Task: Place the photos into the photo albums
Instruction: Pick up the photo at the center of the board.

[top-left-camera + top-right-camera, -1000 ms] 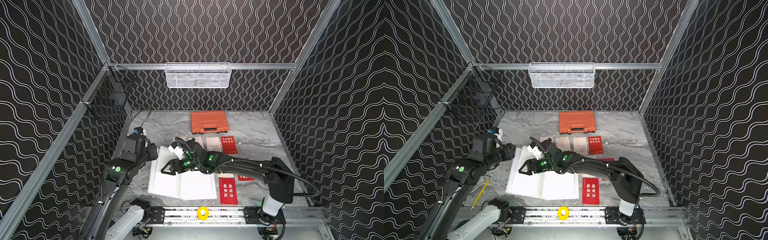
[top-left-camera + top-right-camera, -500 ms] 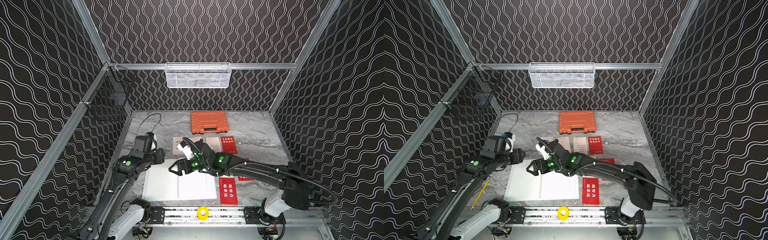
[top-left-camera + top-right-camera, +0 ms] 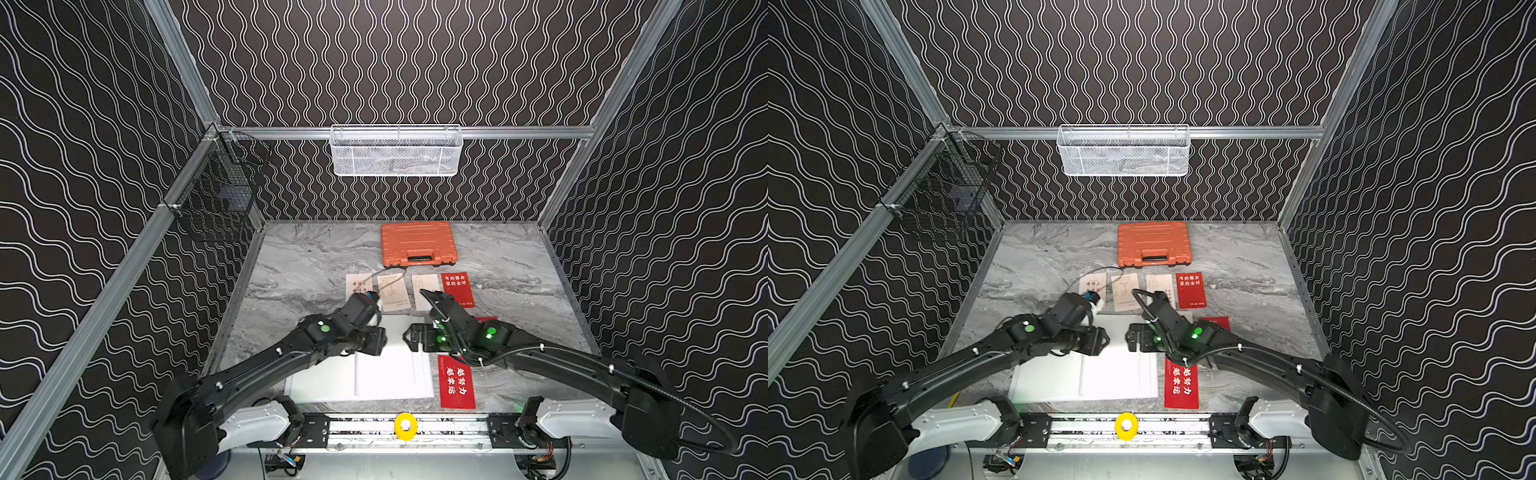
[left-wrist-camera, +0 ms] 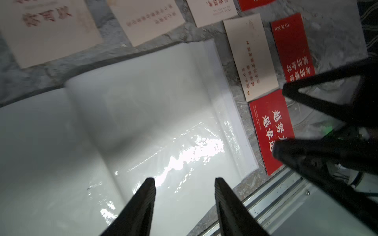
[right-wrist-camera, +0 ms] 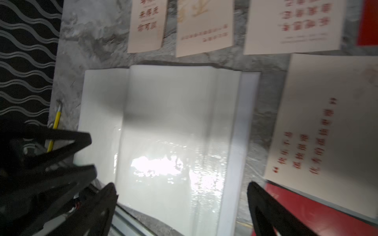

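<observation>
In both top views the photo album (image 3: 386, 376) lies open and flat on the desk (image 3: 299, 266), close to the front rail, with white pages up. The left gripper (image 3: 380, 340) and the right gripper (image 3: 410, 338) hang above its far half, with their tips facing each other. Behind the album, cream photos (image 3: 392, 291) lie in a row with a red photo (image 3: 457, 289) at the right end. A second red photo (image 3: 456, 386) lies just beside the album's right edge. An orange case (image 3: 417, 245) stands further back.

In the left wrist view the left gripper (image 4: 184, 179) has its jaws partly apart with nothing between them, above a glossy page of the album (image 4: 143, 102). The right gripper (image 4: 278, 119) shows at the side, also with nothing in it.

In the right wrist view the right gripper (image 5: 181, 187) is spread wide and empty over the album (image 5: 173, 112). One more cream photo (image 5: 327, 132) lies beside the album.
</observation>
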`<state>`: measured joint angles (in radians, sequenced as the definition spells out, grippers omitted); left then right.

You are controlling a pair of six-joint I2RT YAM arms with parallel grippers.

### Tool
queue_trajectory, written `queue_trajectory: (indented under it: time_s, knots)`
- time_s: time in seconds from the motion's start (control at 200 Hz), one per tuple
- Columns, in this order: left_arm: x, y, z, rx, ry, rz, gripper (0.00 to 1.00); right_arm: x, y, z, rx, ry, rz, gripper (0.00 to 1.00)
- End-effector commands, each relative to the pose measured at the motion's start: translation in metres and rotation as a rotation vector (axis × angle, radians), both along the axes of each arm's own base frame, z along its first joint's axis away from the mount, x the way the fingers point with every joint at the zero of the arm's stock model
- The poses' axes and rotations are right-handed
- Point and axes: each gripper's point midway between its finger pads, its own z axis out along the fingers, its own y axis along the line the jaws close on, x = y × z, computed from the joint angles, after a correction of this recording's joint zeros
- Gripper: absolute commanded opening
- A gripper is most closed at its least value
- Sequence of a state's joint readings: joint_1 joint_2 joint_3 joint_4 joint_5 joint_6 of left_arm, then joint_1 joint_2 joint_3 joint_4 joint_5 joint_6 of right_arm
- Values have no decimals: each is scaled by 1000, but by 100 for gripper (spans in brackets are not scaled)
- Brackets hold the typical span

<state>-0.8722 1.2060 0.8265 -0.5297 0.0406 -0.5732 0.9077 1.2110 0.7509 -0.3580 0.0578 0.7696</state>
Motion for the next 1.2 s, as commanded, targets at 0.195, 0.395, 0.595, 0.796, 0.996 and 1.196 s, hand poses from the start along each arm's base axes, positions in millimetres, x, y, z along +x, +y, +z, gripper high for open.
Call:
queue_trajectory:
  time_s: [0.195,0.395,0.595,0.796,0.996,1.196]
  knots:
    - [-36,-82,-19,-126,46,-166,44,-34,-69,-43,-108,106,-116,88]
    - [-60,-111,-40,-145,106,-247,32,-59,-89,-60,-92,165,-146,72]
    - [-70,-128,-52,-181,147,-275,29,-72,-100,-66,-66,186,-159,69]
    - [-77,-142,-63,-200,187,-302,29,-80,-111,-73,-82,203,-178,71]
    - [-79,-152,-71,-205,209,-313,30,-85,-112,-77,-54,211,-177,73]
    - [-79,-159,-78,-201,233,-312,29,-90,-107,-85,-27,240,-164,73]
